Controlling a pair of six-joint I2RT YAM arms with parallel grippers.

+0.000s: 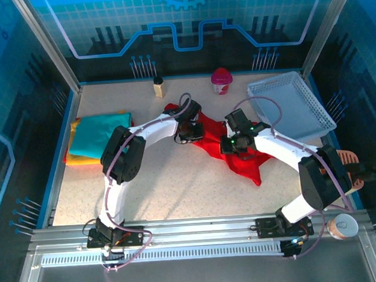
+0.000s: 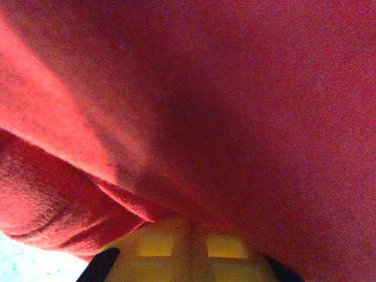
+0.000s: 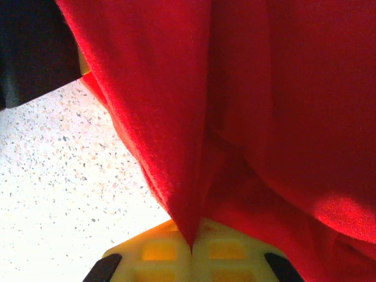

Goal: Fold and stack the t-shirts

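Far left of the top view: folded stack, teal t-shirt (image 1: 101, 135) on top, yellow and orange edges (image 1: 77, 159) showing under it, parked at the left side of the counter (image 1: 178, 193). Not in play. Centre: red t-shirt (image 1: 240, 164) lies crumpled and unfolded on the counter, a diagonal strip from upper-centre down to right of centre. Left jaws sit on its upper-left end, pressed together. The left wrist view has red cloth bunched right over the tips, so I read it as a pinch on a fold, though the exact bite is hidden. Right jaws are at the shirt's middle, pinching a hanging crease. The right wrist view shows that fold running straight into the seam between the yellow fingers (image 3: 155, 251). Right of frame: light blue basket (image 1: 294, 106), near the shirt, not involved. Handling call: the shirt is light, limp and has zero stiffness, so it will sag between the two grips and drag on the counter. Cloth isn't slippery, but it's thin, so a pinch may catch several layers. Better holds are shoulder seams or hem corners, not mid-body bunches. It likely needs spreading flat before any fold.
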